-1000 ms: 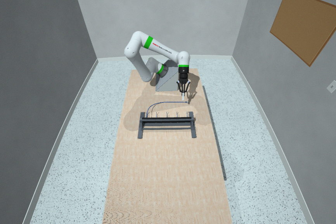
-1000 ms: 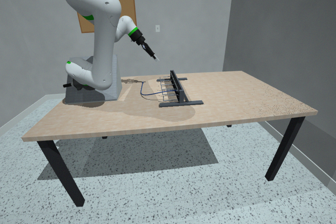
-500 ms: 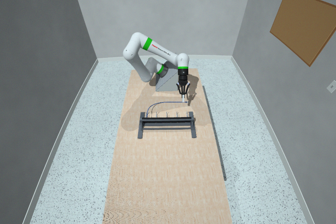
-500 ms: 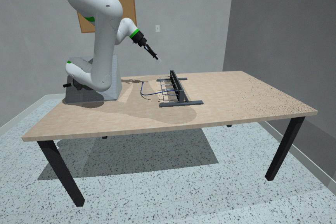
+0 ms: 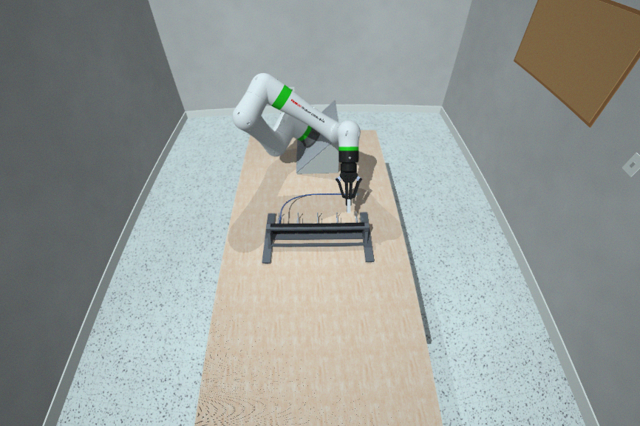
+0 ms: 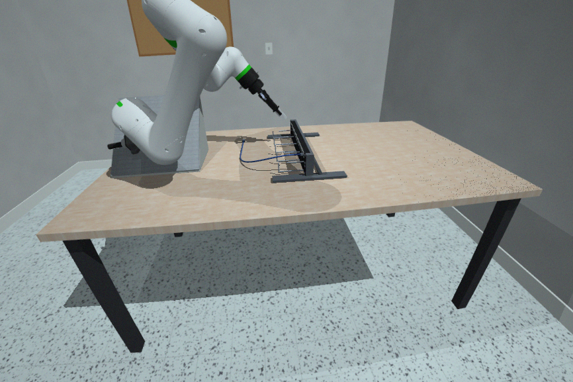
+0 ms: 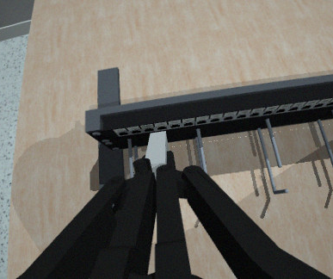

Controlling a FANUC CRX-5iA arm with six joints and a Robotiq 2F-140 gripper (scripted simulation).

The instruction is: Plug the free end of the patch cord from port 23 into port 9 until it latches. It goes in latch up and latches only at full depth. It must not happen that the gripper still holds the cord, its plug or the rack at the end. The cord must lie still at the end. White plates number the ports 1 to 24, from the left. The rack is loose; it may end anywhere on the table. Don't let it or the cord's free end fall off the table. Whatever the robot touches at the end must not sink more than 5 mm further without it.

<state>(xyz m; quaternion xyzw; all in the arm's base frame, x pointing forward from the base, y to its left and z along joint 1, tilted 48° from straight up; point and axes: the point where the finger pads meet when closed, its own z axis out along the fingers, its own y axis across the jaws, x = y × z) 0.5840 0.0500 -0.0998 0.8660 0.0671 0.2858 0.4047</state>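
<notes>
My gripper (image 5: 349,206) (image 6: 283,115) (image 7: 160,144) is shut on nothing, its pale fingertips together. It is tilted down toward the port side of the dark rack (image 5: 318,228) (image 6: 302,140) (image 7: 221,96), near one end. In the wrist view the tips overlap the rack's lower front, just below the row of ports (image 7: 175,124); contact cannot be told. The port numbers are unreadable. The blue patch cord (image 5: 315,194) (image 6: 253,161) runs from the rack's other end in a loop over the table. Its free end (image 6: 243,140) lies on the table, away from the fingers; it is not in the wrist view.
Thin grey wire bars (image 7: 267,159) stick out from the rack's port side, on both sides of the fingertips. The rack's foot (image 7: 109,86) stands at the end near the gripper. The robot's grey pedestal (image 5: 319,162) is behind the cord. The table (image 5: 310,333) (image 6: 393,169) extends beyond the rack.
</notes>
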